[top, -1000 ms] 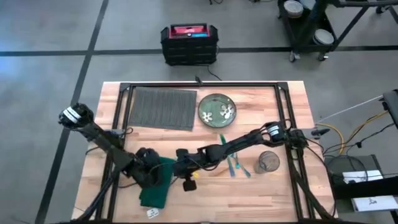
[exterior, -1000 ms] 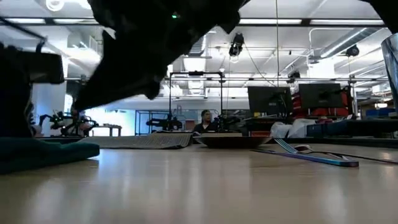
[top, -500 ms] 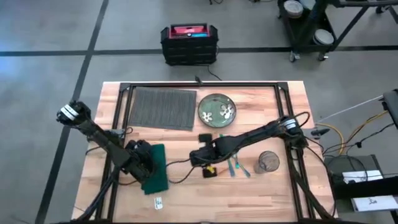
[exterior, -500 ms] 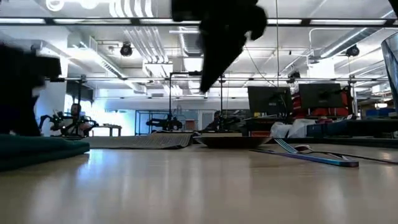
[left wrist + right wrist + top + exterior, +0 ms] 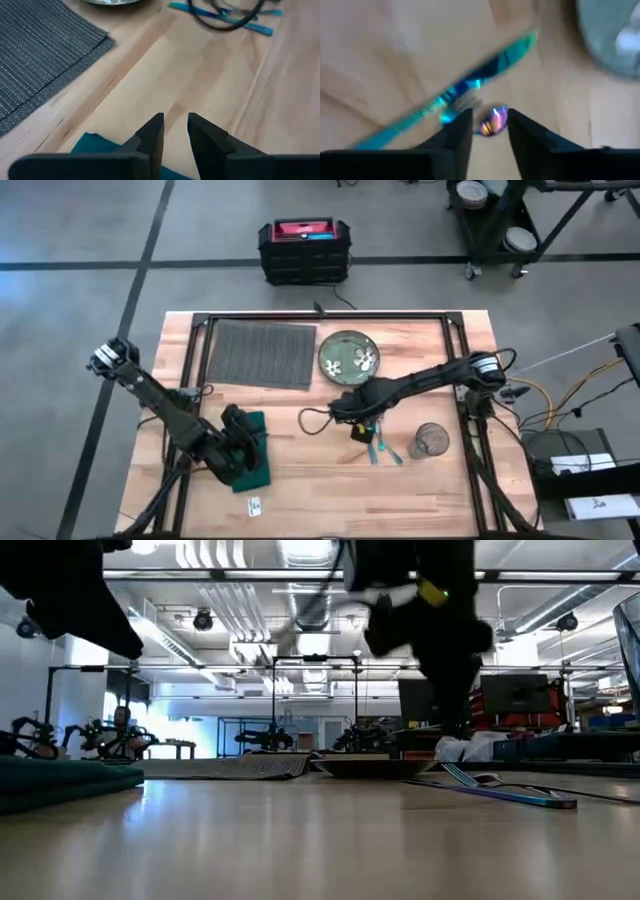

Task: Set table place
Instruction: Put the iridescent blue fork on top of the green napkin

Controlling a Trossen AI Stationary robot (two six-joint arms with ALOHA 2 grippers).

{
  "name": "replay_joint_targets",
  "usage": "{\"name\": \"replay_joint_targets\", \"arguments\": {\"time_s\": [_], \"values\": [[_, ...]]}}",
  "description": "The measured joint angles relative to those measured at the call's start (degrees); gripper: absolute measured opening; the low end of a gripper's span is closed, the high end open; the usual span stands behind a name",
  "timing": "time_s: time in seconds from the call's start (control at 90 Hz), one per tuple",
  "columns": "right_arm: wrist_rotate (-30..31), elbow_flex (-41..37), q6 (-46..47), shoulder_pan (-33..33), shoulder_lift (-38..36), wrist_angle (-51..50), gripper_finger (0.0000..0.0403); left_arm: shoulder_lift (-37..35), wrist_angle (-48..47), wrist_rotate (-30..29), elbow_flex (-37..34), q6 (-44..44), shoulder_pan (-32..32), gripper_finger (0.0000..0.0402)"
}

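Low view hides both hands behind dark arm shapes. On the wood surface (image 5: 420, 480) the placemat (image 5: 260, 353) lies at the far left, beside the plate (image 5: 349, 356). Left hand (image 5: 175, 131), narrow, hovers over the green napkin (image 5: 252, 464). Right hand (image 5: 490, 122), narrow and blurred, has moved back from the napkin to the blue cutlery (image 5: 376, 446); glass (image 5: 431, 439) stands near.

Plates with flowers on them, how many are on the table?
1. The green plate with white flowers sits on the bare wooden table, just right of the grey placemat, not on it. Nothing in these views shows a second plate on the table.
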Motion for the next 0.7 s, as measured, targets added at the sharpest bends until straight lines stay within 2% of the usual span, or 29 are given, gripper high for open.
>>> {"name": "replay_joint_targets", "arguments": {"time_s": [0.144,0.3,0.456,0.7], "values": [[-4.67,-4.84,1.31,0.51,-0.13,2.87,0.0176,1.55,0.16,3.07,-0.45,0.97,0.0,0.0075],[-7.5,-6.14,1.33,1.55,-0.15,6.92,0.019,2.43,0.36,3.69,-0.45,1.83,0.0,0.0075],[-9.93,-7.75,2.9,1.78,-0.15,11.32,0.0181,2.58,0.39,3.68,-0.43,2.13,0.0,0.0075],[-11.1,-11.61,5.62,1.87,0.36,13.68,0.0143,2.58,0.39,3.67,-0.43,2.49,0.0,0.0075]]}}
